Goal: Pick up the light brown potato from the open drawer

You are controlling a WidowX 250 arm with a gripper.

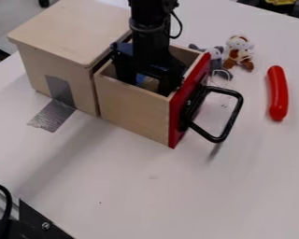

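While the claw (145,84) hangs inside the open drawer (134,110), its fingers stand apart | blue thing (140,79): in the drawer, partly hidden | handling: probably light, stiffness unclear, best gripped by opposite sides | red toy (278,93): on bench (145,196)

The white table (152,200) supports a wooden box (71,30) with drawer (133,112) extended, silver tape (52,115) at its base, grey plush (216,52), brown-and-white plush (240,53), and red sausage-shaped item (277,93).
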